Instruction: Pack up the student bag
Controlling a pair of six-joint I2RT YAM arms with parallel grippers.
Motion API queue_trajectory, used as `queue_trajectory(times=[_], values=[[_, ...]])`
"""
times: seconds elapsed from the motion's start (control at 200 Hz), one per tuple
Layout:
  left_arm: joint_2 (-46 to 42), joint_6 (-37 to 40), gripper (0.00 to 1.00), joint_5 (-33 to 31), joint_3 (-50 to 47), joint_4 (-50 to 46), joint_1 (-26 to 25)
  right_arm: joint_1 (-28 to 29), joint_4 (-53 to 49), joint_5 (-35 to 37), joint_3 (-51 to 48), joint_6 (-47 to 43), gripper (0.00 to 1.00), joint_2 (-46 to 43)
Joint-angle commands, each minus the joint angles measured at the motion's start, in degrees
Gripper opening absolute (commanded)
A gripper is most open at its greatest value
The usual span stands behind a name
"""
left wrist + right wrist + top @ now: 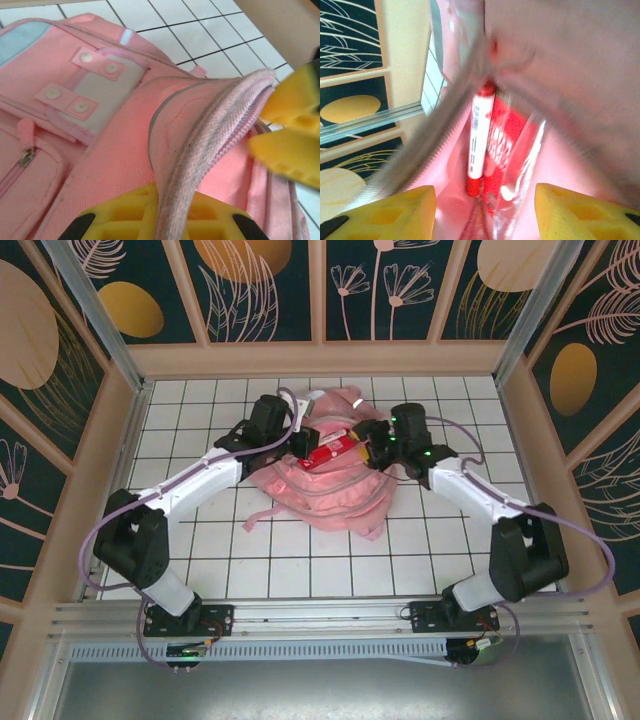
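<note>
**Tabletop** [200, 540]: white, gridded; both arms are mounted at its near edge.

**Student bag** [335, 495]: pink fabric, laid slumped near the middle of the tabletop, between the two tools.

**Left tool** [300, 447]: closed on the bag's zip rim [210, 130], which is pinched and lifted between the yellow pads [125, 217].

**Right tool** [492, 212]: jaws held apart, nothing gripped. The yellow fingers [580, 212] are set on either side of a clear packet [512, 145] with red card and a red-and-white marker [481, 142], seen at the bag's opening.

**Far wall** [270, 290]: dark panels, patterned.
</note>
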Motion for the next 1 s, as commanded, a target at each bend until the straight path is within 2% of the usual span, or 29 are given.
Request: queue_trajectory(times=[0.0,0.055,0.12,0.195,0.285,0.33,0.385,0.475,0.571,0.621,0.656,0.766,0.871,0.926,0.996], values=[[-6.1,2.4,0.00,-5.7,-1.9,2.4,1.7,-3.6,-7.4,-0.1,-1.7,-14.8,0.54,-2.5],[-8.3,4.0,0.00,-8.5,-4.4,1.1,1.8,-3.9,-8.0,-1.4,-1.3,-19.7,0.54,-1.3],[-11.8,5.2,0.00,-10.5,-7.8,0.5,2.0,-3.2,-4.5,-6.4,-1.2,-23.9,0.53,1.3],[-15.6,6.1,0.00,-11.2,-11.7,-0.1,2.0,-0.9,2.1,-11.0,-1.5,-24.2,0.50,4.8],[-18.8,5.5,0.00,-10.3,-15.4,-1.2,2.0,2.2,5.7,-11.4,0.7,-23.8,0.43,10.8],[-19.4,5.9,0.00,-6.0,-16.8,-0.5,2.0,3.9,7.6,-11.4,1.9,-24.2,0.40,14.2],[-18.7,6.0,0.00,2.8,-18.1,1.6,2.0,5.2,10.8,-10.3,3.0,-24.7,0.37,17.8],[-13.8,1.3,0.00,14.6,-18.0,7.2,1.5,4.7,16.1,-9.4,3.5,-24.1,0.36,22.1],[-6.2,-4.5,0.09,15.7,-15.0,12.0,0.0,2.0,22.7,-12.0,4.1,-23.4,0.32,26.0],[-2.1,-5.6,0.16,17.2,-11.8,13.8,-1.0,0.5,26.5,-16.1,5.4,-24.3,0.18,28.5],[0.7,-5.9,0.19,18.7,-9.3,14.5,-1.6,-0.3,27.9,-18.6,6.9,-25.1,0.15,30.1],[9.0,-5.7,0.32,23.6,-0.5,13.5,-3.1,-3.2,27.7,-21.5,12.2,-27.4,0.18,33.9],[12.4,-4.4,0.44,27.3,6.3,10.2,-3.3,-6.2,24.9,-20.4,14.0,-29.5,0.20,33.9],[12.1,-0.5,0.49,28.2,8.5,6.5,-3.2,-8.3,23.1,-19.8,13.5,-31.0,0.23,32.5],[9.8,8.6,0.54,27.6,10.1,-0.6,-3.2,-11.3,19.1,-18.3,11.9,-33.9,0.29,29.4]])
